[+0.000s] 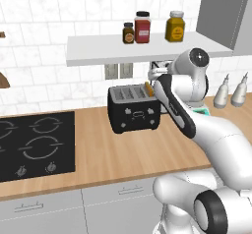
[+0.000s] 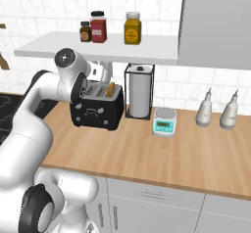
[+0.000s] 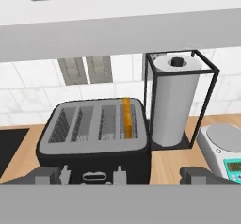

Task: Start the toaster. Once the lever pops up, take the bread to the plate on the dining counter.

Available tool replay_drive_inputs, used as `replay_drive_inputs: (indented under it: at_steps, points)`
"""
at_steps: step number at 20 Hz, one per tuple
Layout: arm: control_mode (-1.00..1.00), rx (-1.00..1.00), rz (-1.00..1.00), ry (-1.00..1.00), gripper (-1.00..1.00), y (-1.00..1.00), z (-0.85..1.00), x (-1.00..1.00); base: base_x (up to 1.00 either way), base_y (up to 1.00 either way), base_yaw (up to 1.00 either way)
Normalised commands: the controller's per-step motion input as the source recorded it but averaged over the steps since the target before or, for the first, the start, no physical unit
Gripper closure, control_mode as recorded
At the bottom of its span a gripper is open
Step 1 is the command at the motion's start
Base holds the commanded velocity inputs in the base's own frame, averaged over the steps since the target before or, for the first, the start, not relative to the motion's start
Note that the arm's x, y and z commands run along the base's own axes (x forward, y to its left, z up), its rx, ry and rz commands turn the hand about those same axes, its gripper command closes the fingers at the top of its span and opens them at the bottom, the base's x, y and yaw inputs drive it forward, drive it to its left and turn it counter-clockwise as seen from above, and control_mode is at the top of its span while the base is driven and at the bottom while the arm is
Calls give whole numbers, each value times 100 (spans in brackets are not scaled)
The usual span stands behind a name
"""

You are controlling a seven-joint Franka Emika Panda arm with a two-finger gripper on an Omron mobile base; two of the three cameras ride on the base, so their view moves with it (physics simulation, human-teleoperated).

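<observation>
The gripper point(image 3: 122, 176), jaws spread wide and empty, hovers above the black four-slot toaster point(image 3: 94, 138); one bread point(image 3: 126, 117) slice stands in its rightmost slot. The toaster sits on a wooden worktop point(image 2: 162, 153) below a white shelf point(image 2: 98, 48) bearing three jars, beside one paper-towel roll point(image 3: 172, 103), one scale point(image 2: 164, 121), two white bottles.

shelf point(image 2: 98, 48): three jars point(image 2: 98, 26) on top
paper towel roll point(image 2: 139, 91): upright in a black wire frame
kitchen scale point(image 2: 164, 121): right of the roll
two white bottles point(image 2: 204, 108): far right
hob point(image 1: 34, 144): left, set into the worktop point(image 2: 162, 153)
</observation>
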Motion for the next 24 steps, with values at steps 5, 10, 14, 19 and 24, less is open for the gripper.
replay_drive_inputs:
  at_steps: [5,10,14,19,24]
  points:
    - [-100,-2,-2,0,-100,0,-28,0,0,0,0]
    - [-100,0,-2,1,-100,-5,-22,0,0,0,0]
    - [-100,0,-2,5,-100,-13,-31,3,0,0,0]
    - [-100,0,-1,5,-100,-7,-25,11,0,0,0]
    - [-100,0,0,4,-100,0,-16,22,0,0,0]
